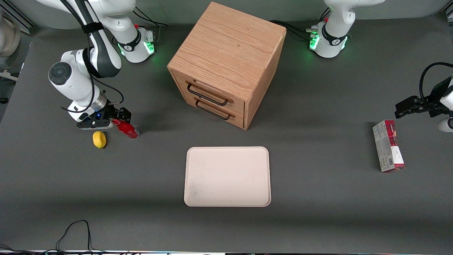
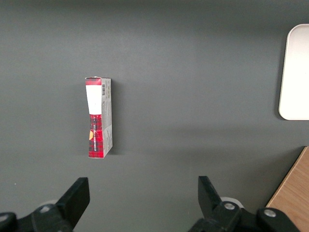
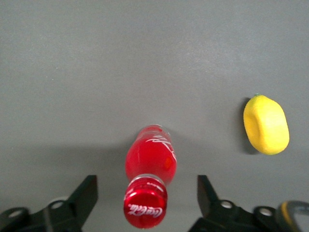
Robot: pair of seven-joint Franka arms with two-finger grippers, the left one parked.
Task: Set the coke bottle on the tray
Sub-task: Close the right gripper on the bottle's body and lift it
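Observation:
The small red coke bottle (image 1: 126, 129) lies on the dark table toward the working arm's end, its red cap pointing at my right gripper (image 1: 112, 119). In the right wrist view the cap and neck of the bottle (image 3: 148, 166) sit between the two black fingers of the gripper (image 3: 145, 186), which is open with a gap on each side of the cap. The cream tray (image 1: 226, 149) lies flat near the middle of the table, nearer the front camera than the cabinet, with nothing on it. An edge of the tray (image 2: 295, 72) shows in the left wrist view.
A yellow lemon-like object (image 1: 99, 139) lies beside the bottle and also shows in the right wrist view (image 3: 266, 124). A wooden two-drawer cabinet (image 1: 226, 53) stands mid-table. A white-and-red carton (image 1: 388, 145) lies toward the parked arm's end and shows in the left wrist view (image 2: 99, 117).

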